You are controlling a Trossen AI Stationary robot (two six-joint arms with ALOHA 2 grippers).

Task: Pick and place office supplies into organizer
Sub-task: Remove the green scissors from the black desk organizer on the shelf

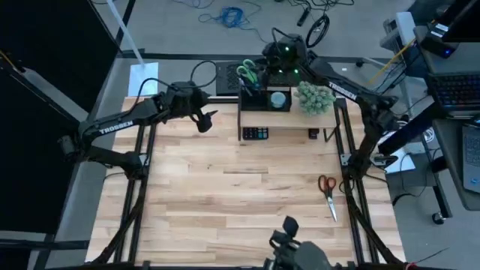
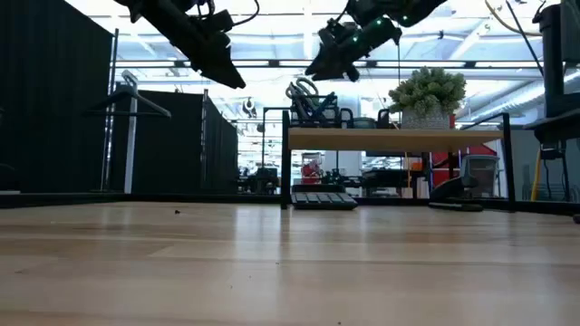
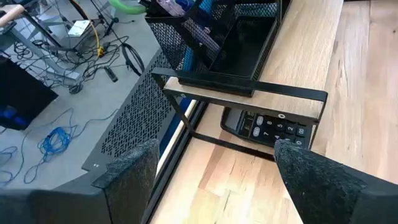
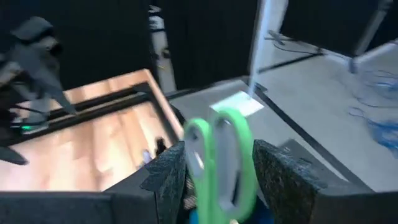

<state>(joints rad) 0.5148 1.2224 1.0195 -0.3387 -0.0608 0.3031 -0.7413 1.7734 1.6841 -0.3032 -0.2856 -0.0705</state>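
The red-handled scissors [image 1: 327,193] lay flat at four o'clock on the table, stiff, light and probably best pinched across the pivot, while the right gripper [image 4: 214,163], fingers closed, hung over the organizer [image 1: 265,98] at twelve o'clock around green scissor handles [image 4: 222,158].

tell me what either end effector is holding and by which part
Green scissors, by the handles. The left end effector is open and empty; the right end effector is closed on the green scissors, handles clamped.
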